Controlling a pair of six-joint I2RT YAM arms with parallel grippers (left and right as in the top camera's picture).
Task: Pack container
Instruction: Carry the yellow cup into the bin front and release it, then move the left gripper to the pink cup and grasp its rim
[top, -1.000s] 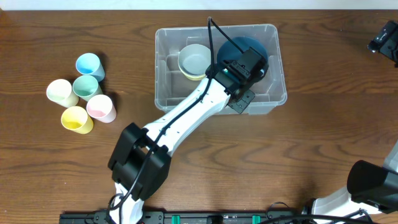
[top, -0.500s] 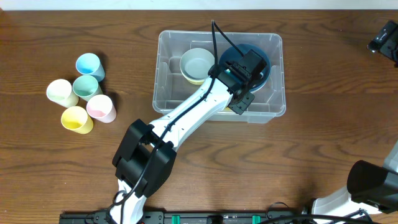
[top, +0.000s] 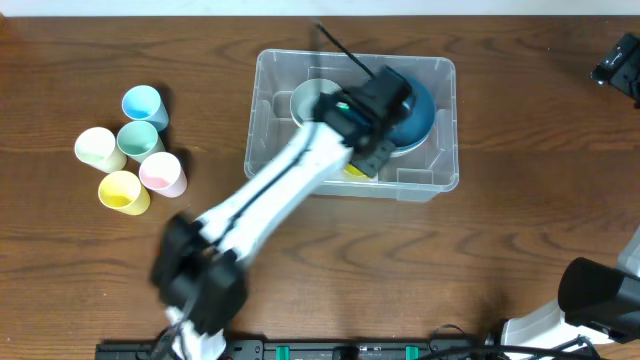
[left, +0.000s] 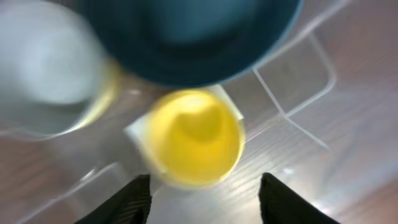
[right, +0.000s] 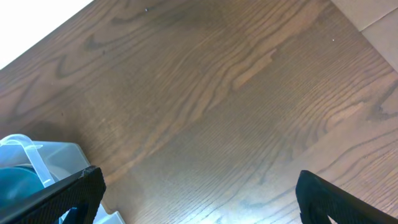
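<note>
Now the left gripper (left: 205, 202) stands half-open and empty. A second ago it was shut, low inside the container (top: 440, 172). Just beyond its jaws the yellow cup (left: 196, 137) sits free on the container's floor, so it looks released and packed. The blue bowl (top: 412, 108) and cream bowl (top: 308, 100) lie behind it, with the container mid-desk. Five pastel cups (top: 138, 140) wait at the left. The right gripper (right: 202, 196) hangs wide open over bare desk (right: 236, 93). No writing is readable.

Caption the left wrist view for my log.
Left pincer open over yellow cup in clear container, beside blue bowl.
</note>
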